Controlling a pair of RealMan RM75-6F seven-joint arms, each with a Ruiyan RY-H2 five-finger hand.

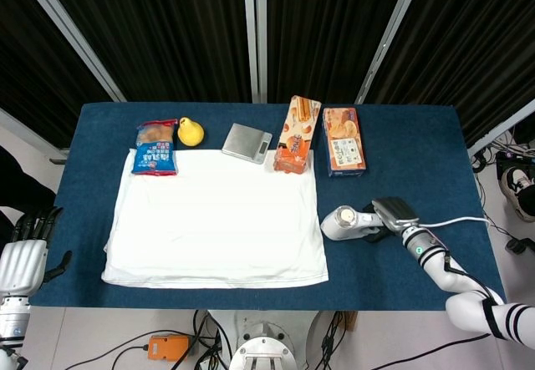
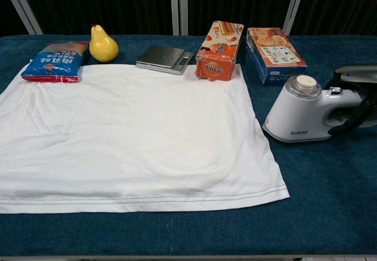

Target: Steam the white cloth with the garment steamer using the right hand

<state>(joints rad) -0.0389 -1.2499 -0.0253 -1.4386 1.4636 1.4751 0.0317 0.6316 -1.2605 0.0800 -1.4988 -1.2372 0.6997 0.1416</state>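
Right hand [image 1: 389, 217] is wrapped around the handle of the garment steamer [image 2: 303, 116], fingers curled under the grip in the chest view. Steamer sits on the blue surface [image 1: 418, 149], nose pointing away from the hand toward the white cloth [image 1: 217, 220]. Nose is just beside the cloth's near edge, apart from it or barely at it; can't tell which from either view. Base looks flat on the surface, not lifted.

Cloth is spread flat on the far side of the steamer from the hand, mild wrinkles, hem visible along the front edge in the chest view. No steam visible.

Progress: grasp looks done, approach nearly done. Steaming itself not started as far as I can judge, since the soleplate isn't over any fabric yet. Left to do: get the steamer onto or over the cloth and sweep across the whole sheet.

Left hand [image 1: 23, 257] hangs off the left end of the surface, beside the cloth, fingers spread, holding nothing.

Clutter beyond the cloth's back edge: snack bag [image 1: 156, 158], pear [image 1: 191, 132], kitchen scale [image 1: 247, 143], two biscuit boxes [image 1: 296, 134]. One box touches the cloth corner nearest the steamer; could get bumped on a wide pass.
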